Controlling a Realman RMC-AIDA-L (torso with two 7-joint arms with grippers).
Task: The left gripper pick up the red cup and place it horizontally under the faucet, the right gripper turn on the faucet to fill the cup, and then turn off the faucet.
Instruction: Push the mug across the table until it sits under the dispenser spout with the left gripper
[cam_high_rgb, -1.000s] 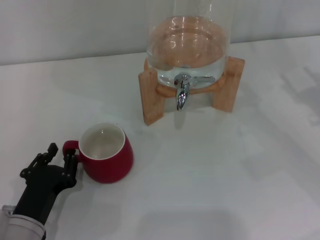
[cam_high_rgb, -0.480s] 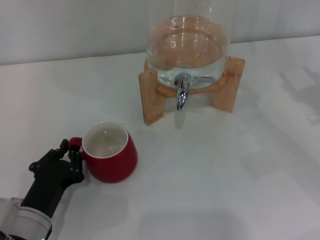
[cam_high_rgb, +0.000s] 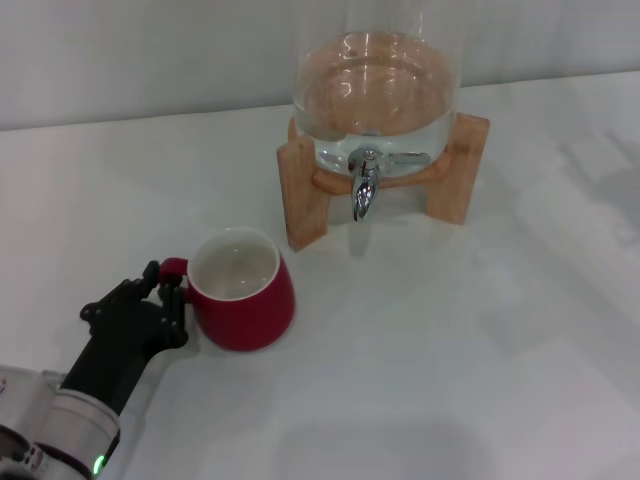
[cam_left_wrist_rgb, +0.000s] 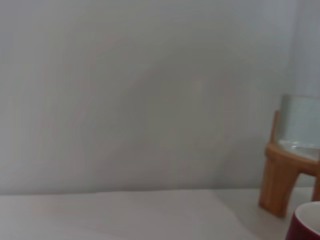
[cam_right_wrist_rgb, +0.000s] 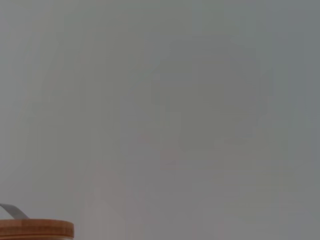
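- White tabletop (cam_high_rgb: 480, 340) is filling most of the head view, with a pale grey wall running along its far edge.
- 1 clear glass jar (cam_high_rgb: 378, 90) is sitting on a wooden stand (cam_high_rgb: 305, 195) near the far edge, right of the middle, with water showing in its base.
- The faucet (cam_high_rgb: 365, 190) is sticking out of the jar's front, its chrome spout pointing down between the stand's 2 front legs.
- The red cup (cam_high_rgb: 243, 290) is standing upright on the tabletop, in front of the stand's left leg and apart from it, its white inside facing up and its small handle pointing toward the left edge.
- The left gripper (cam_high_rgb: 165, 300) is reaching in from the near left corner, its 2 black fingers pinching the cup's handle.
- A green light is glowing on the left arm's white sleeve.
- The right gripper is appearing in none of the views.
- The right wrist view is showing only grey wall and a wooden lid (cam_right_wrist_rgb: 35, 229) at its bottom edge.
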